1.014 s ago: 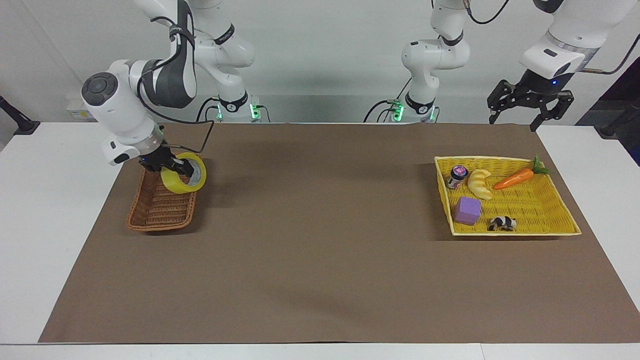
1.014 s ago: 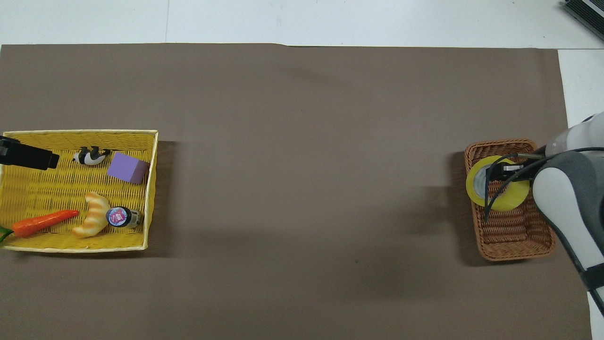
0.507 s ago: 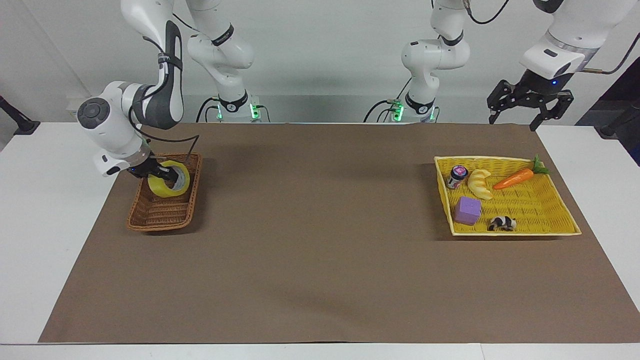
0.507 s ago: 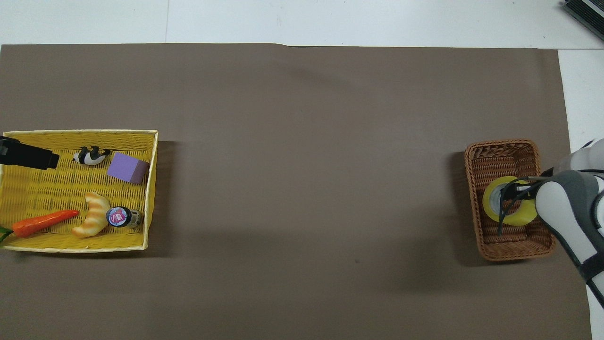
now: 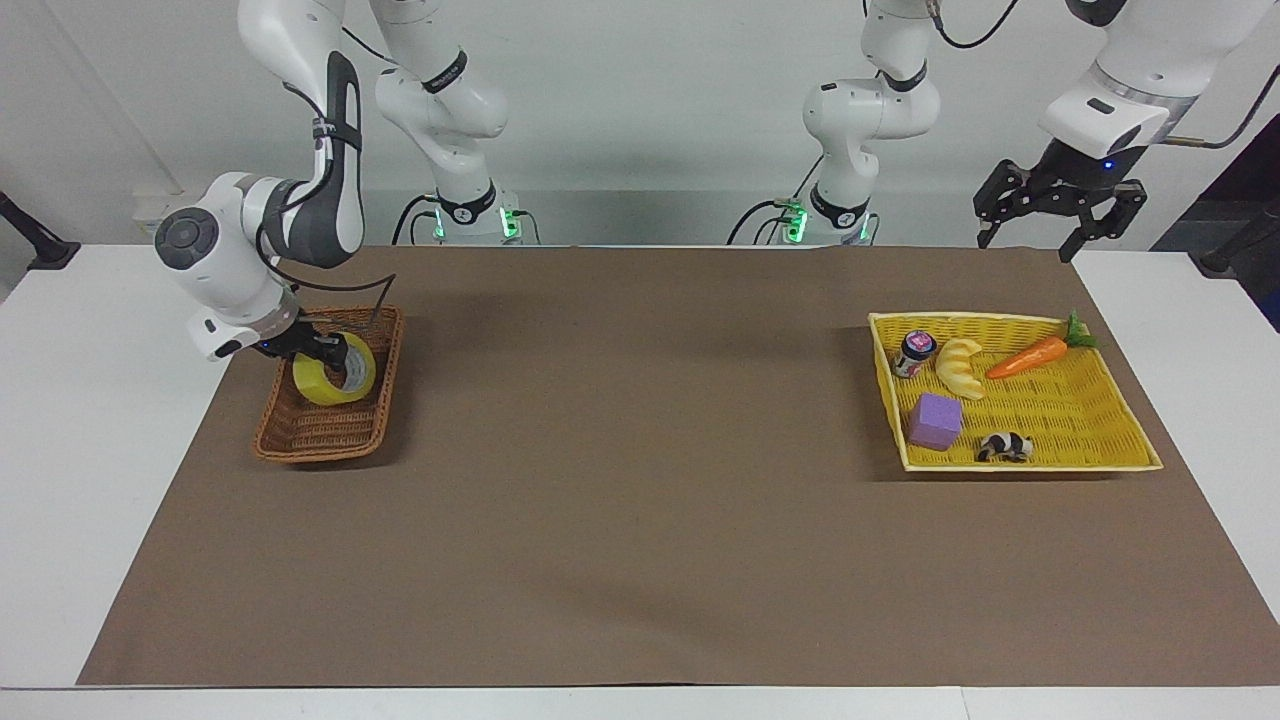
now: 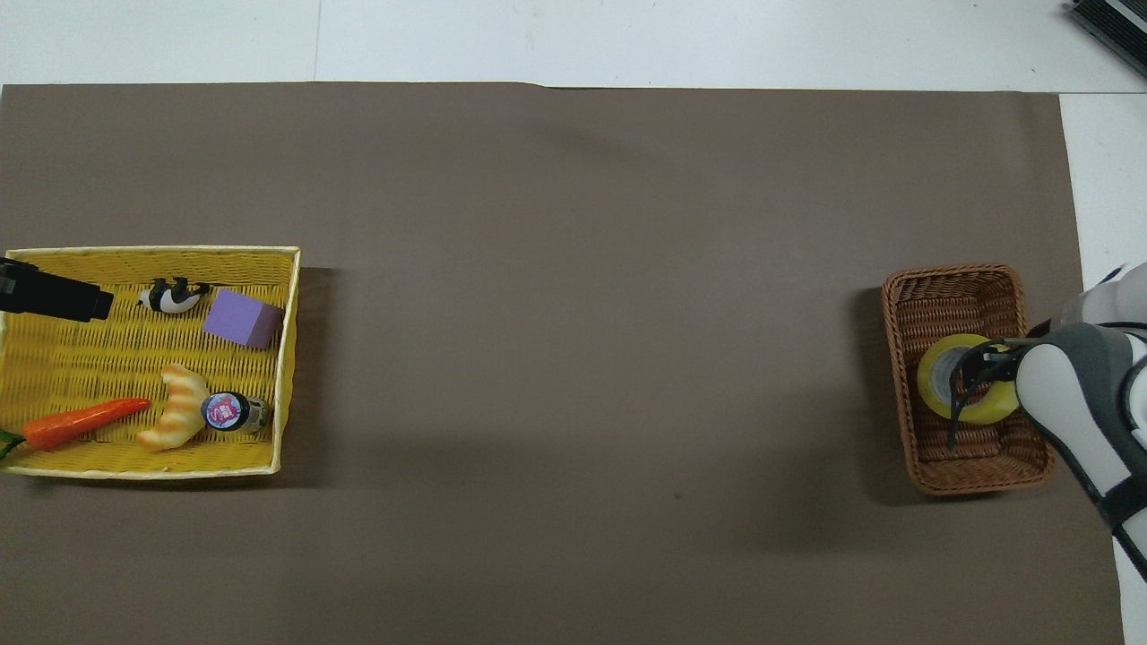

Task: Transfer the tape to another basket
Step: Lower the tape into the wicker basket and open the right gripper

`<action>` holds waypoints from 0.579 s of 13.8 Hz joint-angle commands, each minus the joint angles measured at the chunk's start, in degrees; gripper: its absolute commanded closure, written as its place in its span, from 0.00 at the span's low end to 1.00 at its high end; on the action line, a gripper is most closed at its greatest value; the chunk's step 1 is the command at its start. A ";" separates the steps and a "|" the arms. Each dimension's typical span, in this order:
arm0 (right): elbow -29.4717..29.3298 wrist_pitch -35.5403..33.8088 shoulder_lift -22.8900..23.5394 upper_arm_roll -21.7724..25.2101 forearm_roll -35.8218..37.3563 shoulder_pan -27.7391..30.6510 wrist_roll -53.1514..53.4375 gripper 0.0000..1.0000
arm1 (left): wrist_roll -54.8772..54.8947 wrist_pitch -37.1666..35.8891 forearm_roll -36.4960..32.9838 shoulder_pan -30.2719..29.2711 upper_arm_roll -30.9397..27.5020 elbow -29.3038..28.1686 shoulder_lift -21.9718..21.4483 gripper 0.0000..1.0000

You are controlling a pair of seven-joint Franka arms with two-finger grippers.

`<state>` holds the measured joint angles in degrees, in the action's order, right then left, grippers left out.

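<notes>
Right claw releases tape (hole sideways) in basket.

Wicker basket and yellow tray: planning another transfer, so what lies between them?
Nothing: only bare brown mat between the wicker basket and the yellow tray, clearest in the overhead view.
</notes>
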<state>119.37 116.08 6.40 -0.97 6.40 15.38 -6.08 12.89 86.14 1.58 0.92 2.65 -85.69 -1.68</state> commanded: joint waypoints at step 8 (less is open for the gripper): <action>-12.31 -5.34 -0.69 -1.67 0.90 -2.02 -1.22 0.00 | -0.41 -0.97 -0.96 -0.75 0.69 0.88 0.10 0.00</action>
<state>110.20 112.39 5.23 -2.43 6.74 14.07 -6.17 12.88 86.14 1.58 0.92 2.65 -85.69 -1.68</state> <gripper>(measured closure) 0.000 0.000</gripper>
